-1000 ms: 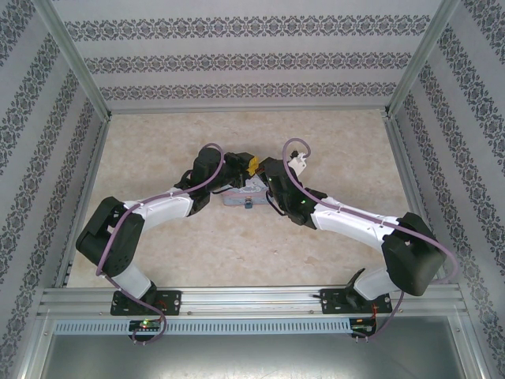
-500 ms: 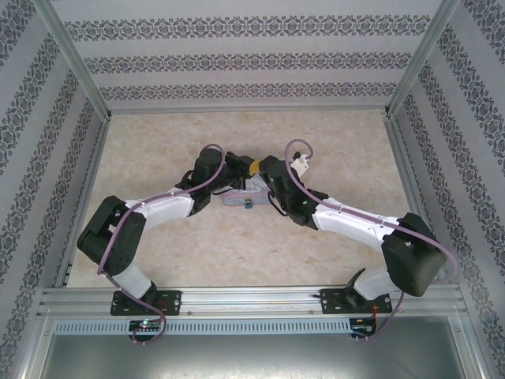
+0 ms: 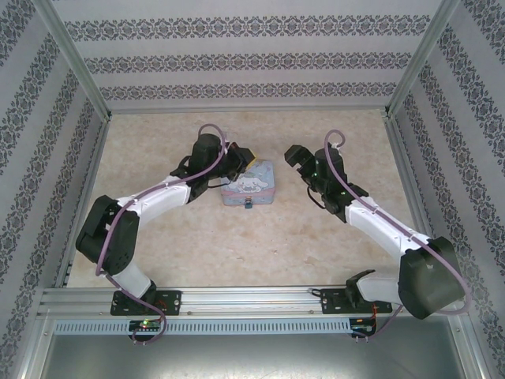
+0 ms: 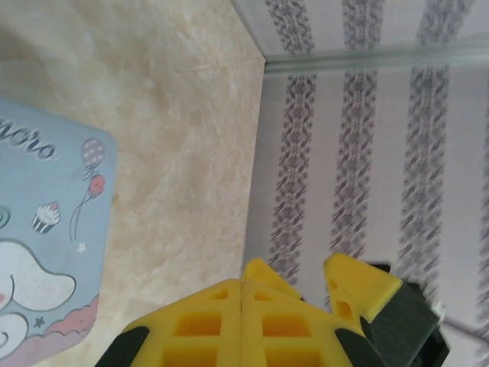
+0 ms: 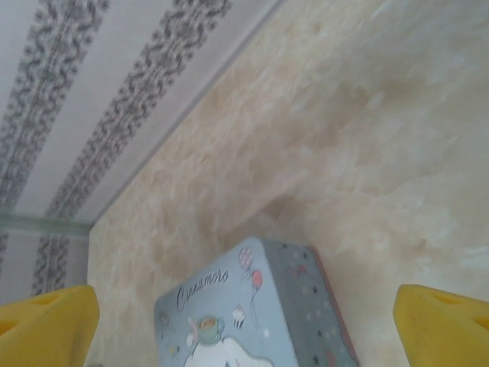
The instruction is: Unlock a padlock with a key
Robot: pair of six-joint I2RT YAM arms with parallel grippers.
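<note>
Little of the padlock (image 3: 248,204) can be made out: from above it is seen as a dark speck at the near edge of the pale blue cartoon tin (image 3: 249,185). The left gripper (image 3: 248,160) is held at the tin's far left corner, its yellow fingers (image 4: 206,325) pressed together; whether anything is pinched cannot be told. The right gripper (image 3: 292,152) is spread wide, its 2 fingers (image 5: 46,321) cut off by the frame edges. Compared with 0.5 s ago, it has been drawn back rightward, apart from the tin, whose lid is now uncovered.
</note>
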